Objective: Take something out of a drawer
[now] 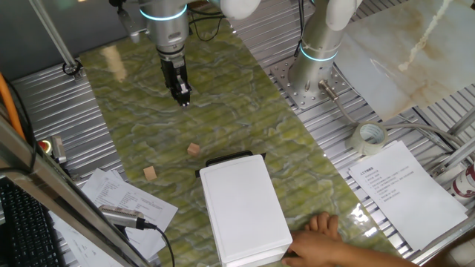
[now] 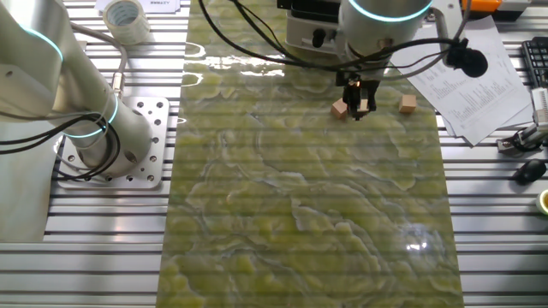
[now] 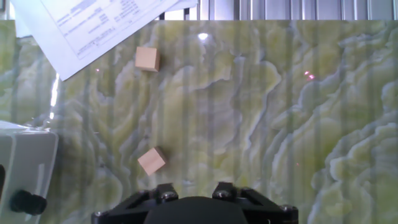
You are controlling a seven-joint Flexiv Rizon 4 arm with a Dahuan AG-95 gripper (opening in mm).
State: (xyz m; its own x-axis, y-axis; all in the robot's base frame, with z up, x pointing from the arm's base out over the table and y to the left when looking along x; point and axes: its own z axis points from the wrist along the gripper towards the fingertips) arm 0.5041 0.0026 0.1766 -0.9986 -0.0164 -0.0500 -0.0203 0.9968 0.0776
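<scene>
**2 cubes on the mat, 1 white box, gripper aloft**

1 gripper [image 1: 182,95] hangs over the green marbled mat [image 1: 245,126], clear of every object. Its 2 black fingers are about half open with nothing between them; in the hand view only the black finger base shows at the bottom edge.

2 small tan wooden cubes lie bare on the mat, outside the box. The nearer cube [image 1: 194,149] sits just beyond the black front edge of the drawer [image 1: 228,161]; the farther cube [image 1: 150,173] rests apart from it, close to the papers at the mat's edge. The hand view shows both, well apart from each other. Which of the 2 is the task's cube cannot be told.

1 long white box [image 1: 245,211] stands on the mat, its black-edged drawer end facing the gripper. Whether the drawer is slid out cannot be told.

1 human hand [image 1: 326,233] touches the box's far end.

1 roll of tape [image 1: 369,136] lies on the slatted table beside a second arm's base [image 1: 312,70].
</scene>
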